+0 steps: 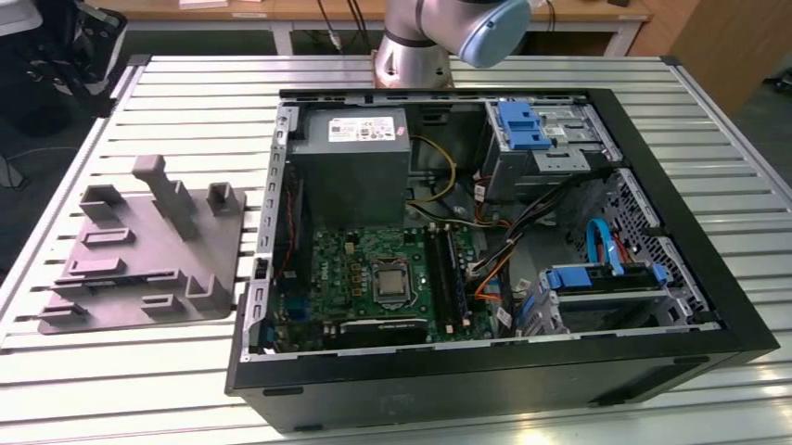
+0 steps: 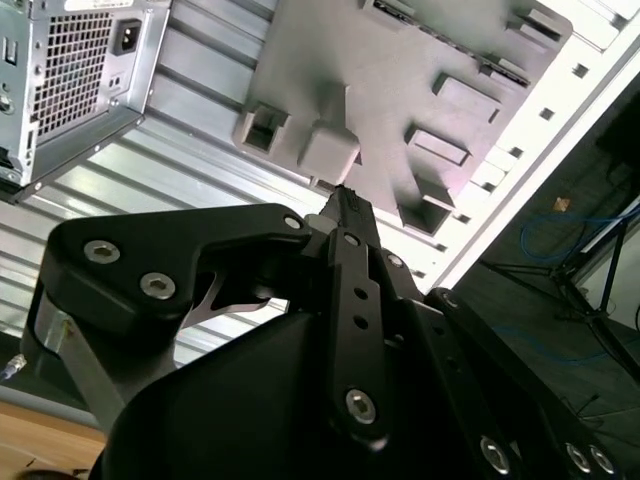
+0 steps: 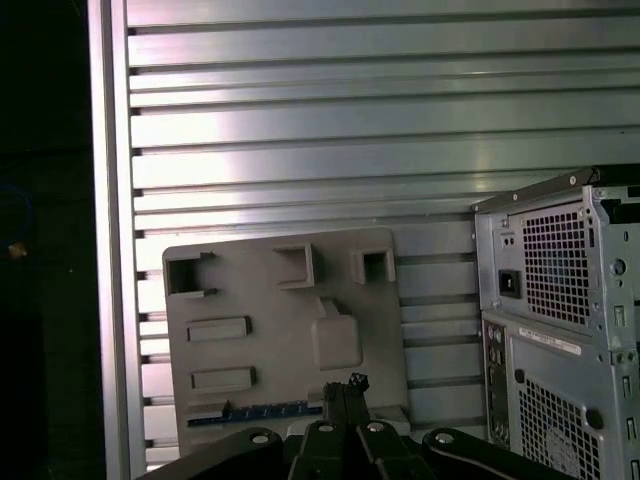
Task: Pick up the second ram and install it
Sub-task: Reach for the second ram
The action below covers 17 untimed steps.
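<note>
Gripper (image 2: 345, 200) body, black, fills the foreground in both wrist views. Its fingertips (image 3: 348, 385) are pressed together with nothing seen between them. It hangs over the grey holder tray (image 3: 280, 300), near the tray's tall post. A thin dark strip with blue marks lies across the tray, away from the fingertips. It looks like the second ram (image 3: 250, 412), but I can't be sure. The tray sits on the slatted aluminium table (image 3: 300, 100), beside the open computer case (image 1: 693, 306) at the exterior view's left. The green motherboard (image 1: 359, 269) and grey power supply (image 1: 352, 153) are inside the case. The arm's base (image 1: 415, 51) stands behind the case.
</note>
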Tool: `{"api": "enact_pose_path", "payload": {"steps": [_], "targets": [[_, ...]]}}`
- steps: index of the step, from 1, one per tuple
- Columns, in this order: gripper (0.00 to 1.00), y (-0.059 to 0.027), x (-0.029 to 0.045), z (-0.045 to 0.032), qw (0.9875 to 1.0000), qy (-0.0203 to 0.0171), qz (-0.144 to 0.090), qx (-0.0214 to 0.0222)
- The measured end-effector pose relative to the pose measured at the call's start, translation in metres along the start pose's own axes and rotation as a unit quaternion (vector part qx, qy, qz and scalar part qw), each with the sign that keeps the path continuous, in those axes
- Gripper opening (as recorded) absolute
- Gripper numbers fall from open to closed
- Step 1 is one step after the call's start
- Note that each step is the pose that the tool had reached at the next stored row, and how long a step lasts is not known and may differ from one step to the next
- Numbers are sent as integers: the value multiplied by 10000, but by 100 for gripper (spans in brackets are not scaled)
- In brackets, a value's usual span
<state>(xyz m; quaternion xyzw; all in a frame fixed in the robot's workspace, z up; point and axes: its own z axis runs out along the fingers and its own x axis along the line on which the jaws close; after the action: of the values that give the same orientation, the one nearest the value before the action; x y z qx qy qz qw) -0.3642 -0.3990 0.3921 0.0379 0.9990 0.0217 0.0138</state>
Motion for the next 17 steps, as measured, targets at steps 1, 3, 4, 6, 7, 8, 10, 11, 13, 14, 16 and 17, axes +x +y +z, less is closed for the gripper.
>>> {"api": "enact_pose_path", "payload": {"steps": [1, 3, 4, 6, 7, 8, 10, 11, 13, 14, 16, 17], "targets": [[11, -2, 22, 0, 10000, 0, 0, 0], [11, -5, 66, -1, 10000, 0, 0, 0], [11, -7, 89, -2, 10000, 0, 0, 0], [11, -10, 129, -3, 10000, 0, 0, 0], [11, -11, 147, -3, 10000, 0, 0, 0], [11, -12, 164, -4, 10000, 0, 0, 0], [11, -15, 198, -5, 10000, 0, 0, 0], [11, -16, 216, -5, 10000, 0, 0, 0], [11, -18, 241, -5, 10000, 0, 0, 0], [11, -19, 251, -6, 10000, 0, 0, 0], [11, -21, 271, -6, 10000, 0, 0, 0], [11, -22, 282, -7, 10000, 0, 0, 0]]}}
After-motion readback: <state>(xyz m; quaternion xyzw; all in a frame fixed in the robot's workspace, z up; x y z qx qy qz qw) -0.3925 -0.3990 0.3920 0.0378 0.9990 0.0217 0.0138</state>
